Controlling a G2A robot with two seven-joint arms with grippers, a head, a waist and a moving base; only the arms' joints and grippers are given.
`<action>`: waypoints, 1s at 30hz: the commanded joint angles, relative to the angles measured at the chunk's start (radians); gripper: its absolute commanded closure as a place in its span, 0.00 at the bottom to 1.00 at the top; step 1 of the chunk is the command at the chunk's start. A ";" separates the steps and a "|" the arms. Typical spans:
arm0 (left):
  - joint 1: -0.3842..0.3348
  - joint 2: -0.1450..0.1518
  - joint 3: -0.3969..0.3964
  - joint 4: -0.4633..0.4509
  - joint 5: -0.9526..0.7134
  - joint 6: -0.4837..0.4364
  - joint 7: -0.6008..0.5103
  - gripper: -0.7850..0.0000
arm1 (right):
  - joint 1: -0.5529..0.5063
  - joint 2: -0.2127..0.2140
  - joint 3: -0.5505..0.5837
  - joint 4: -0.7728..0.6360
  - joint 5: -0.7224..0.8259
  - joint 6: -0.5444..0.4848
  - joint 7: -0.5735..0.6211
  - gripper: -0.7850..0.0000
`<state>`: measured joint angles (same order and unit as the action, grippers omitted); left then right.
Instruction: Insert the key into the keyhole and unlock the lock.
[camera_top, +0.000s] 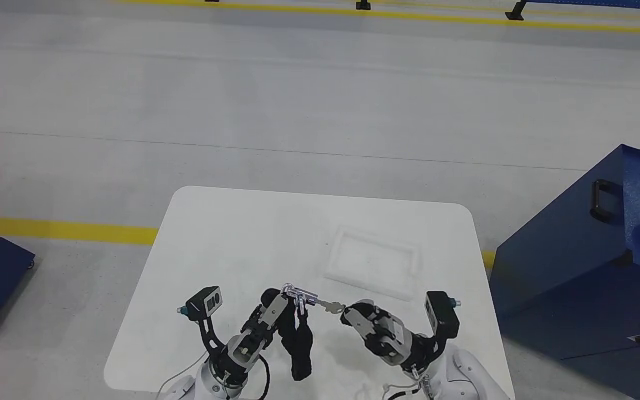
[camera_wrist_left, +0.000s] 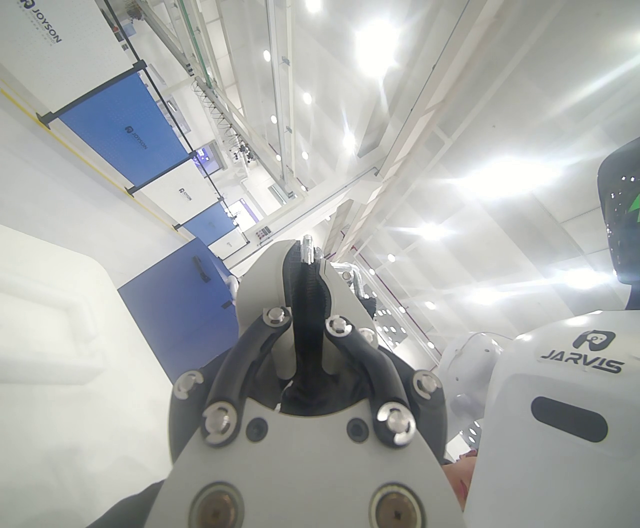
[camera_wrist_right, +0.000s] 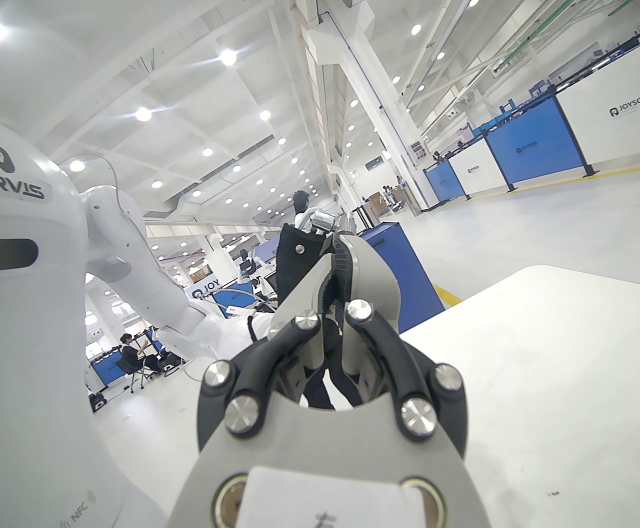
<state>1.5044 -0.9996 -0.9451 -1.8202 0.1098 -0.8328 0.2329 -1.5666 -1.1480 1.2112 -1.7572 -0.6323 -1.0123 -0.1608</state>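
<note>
At the table's (camera_top: 230, 240) near edge, the left hand (camera_top: 282, 302) is pressed together on the silver lock (camera_top: 297, 293), with a black strap (camera_top: 297, 352) hanging below it. Just beside it, the right hand (camera_top: 347, 312) pinches the key (camera_top: 328, 306), fingers tight together. The key points at the lock, its tip at or touching the lock body; whether it is inside the keyhole cannot be told. Farther out on the table lies a white tray (camera_top: 370, 262), and beyond the table's corner stands a blue cabinet (camera_top: 570, 250)
</note>
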 joint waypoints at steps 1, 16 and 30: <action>0.000 0.000 0.000 0.000 0.000 0.000 0.000 1.00 | -0.004 0.002 0.003 0.000 -0.001 0.000 -0.007 1.00; 0.000 0.000 0.000 0.000 0.000 0.000 0.000 1.00 | 0.000 0.011 0.007 0.020 -0.021 0.000 -0.020 1.00; 0.000 0.000 0.000 0.000 0.000 0.000 0.000 1.00 | 0.038 0.003 -0.014 0.036 -0.030 0.000 -0.011 1.00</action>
<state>1.5044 -0.9996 -0.9451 -1.8202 0.1098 -0.8328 0.2329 -1.5308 -1.1443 1.1988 -1.7218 -0.6616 -1.0123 -0.1725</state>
